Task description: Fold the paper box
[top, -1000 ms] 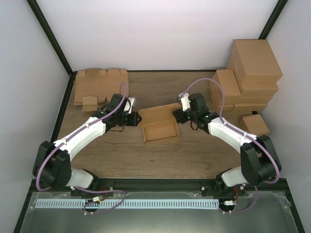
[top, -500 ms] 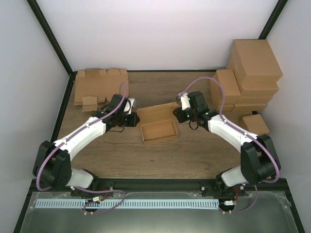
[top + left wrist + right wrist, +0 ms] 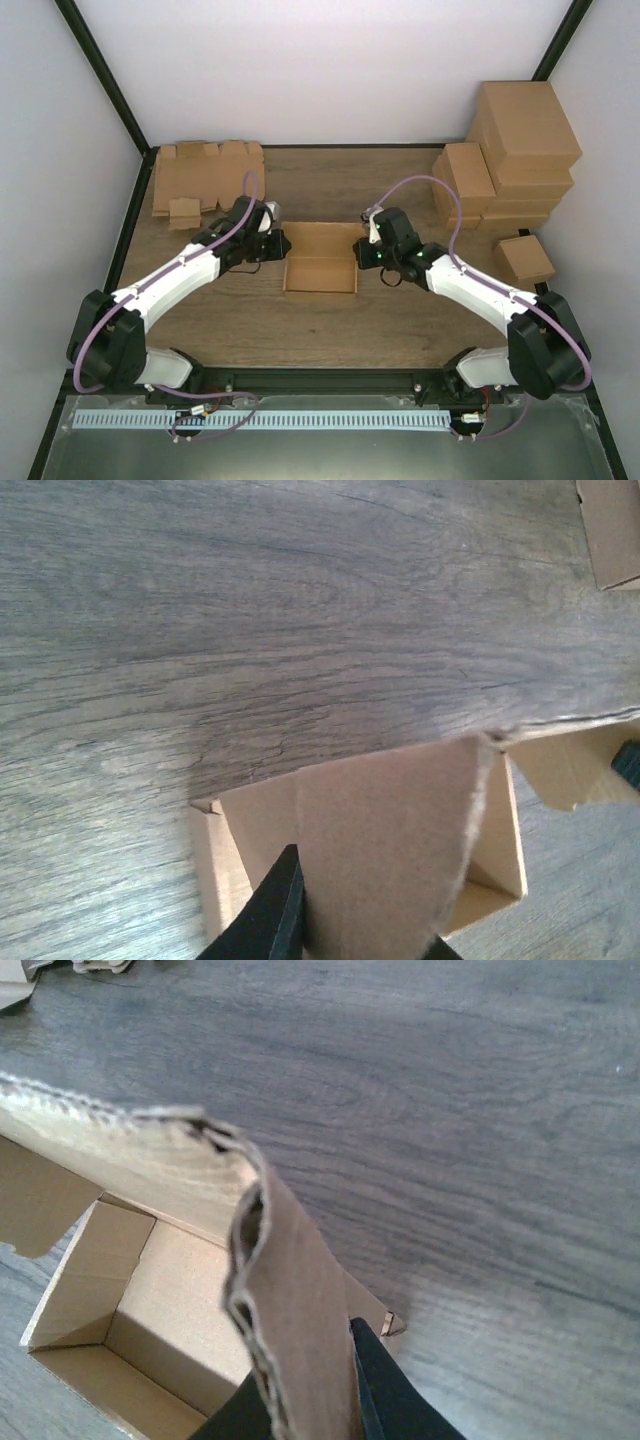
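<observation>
paper box (image 3: 320, 262) sits centre of table (image 3: 400, 320), open side up. L gripper (image 3: 276, 243) pinching lid's left side flap, R gripper (image 3: 363, 254) pinching lid's right side flap. Prob to fold flaps in + close lid.

Two arms (image 3: 170, 275) (image 3: 470, 285), one paper box (image 3: 320, 266), one blank stack (image 3: 205, 175), several closed boxes (image 3: 525, 120).

Mid-table: the paper box (image 3: 320, 262), open side up, lid panel on its far side. On the lid's left side flap, the left gripper (image 3: 277, 246), pinched over the edge; on the lid's right side flap, the right gripper (image 3: 362, 253), likewise. Far left corner of the table (image 3: 330, 320): flat cardboard blanks (image 3: 205, 175). Far right corner: stacked cartons (image 3: 515, 150). Just near of that stack, by the right edge: one small carton (image 3: 525, 258), well apart from the paper box.
</observation>
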`<state>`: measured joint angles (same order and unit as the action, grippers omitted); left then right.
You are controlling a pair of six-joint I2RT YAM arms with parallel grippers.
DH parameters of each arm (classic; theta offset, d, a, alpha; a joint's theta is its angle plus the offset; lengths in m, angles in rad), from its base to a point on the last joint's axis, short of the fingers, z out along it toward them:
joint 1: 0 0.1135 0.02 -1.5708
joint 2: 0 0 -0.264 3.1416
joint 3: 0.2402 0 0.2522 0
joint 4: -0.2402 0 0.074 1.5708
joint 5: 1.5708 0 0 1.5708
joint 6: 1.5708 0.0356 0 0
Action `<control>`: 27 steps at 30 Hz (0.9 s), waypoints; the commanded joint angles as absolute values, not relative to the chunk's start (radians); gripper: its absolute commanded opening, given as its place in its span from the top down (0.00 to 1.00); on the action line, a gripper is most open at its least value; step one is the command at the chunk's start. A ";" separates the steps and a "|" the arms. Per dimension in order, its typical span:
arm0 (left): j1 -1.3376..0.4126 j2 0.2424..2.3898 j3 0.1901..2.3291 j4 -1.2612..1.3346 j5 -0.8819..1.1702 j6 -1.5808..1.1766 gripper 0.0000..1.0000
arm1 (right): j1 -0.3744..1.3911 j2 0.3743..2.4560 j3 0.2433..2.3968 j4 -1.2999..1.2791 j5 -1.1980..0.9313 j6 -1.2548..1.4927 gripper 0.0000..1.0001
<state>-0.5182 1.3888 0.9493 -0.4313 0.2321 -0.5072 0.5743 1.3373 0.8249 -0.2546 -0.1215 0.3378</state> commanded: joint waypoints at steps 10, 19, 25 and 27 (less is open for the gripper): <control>-0.597 1.298 0.847 -0.309 0.127 -0.649 0.91 | 0.797 1.302 0.787 -0.211 0.295 0.682 0.94; -0.597 1.328 0.868 -0.363 0.154 -0.575 0.92 | 0.818 1.354 0.792 -0.231 0.456 0.787 0.96; -0.597 1.343 0.868 -0.351 0.164 -0.579 0.91 | 0.818 1.379 0.811 -0.223 0.453 0.773 0.96; -0.597 1.345 0.868 -0.351 0.165 -0.580 0.92 | 0.817 1.381 0.807 -0.222 0.450 0.772 0.96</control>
<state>-0.5945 1.3342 0.8543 -0.3531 0.1513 -0.5903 0.8093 1.3705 0.7830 -0.2260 0.3988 0.7429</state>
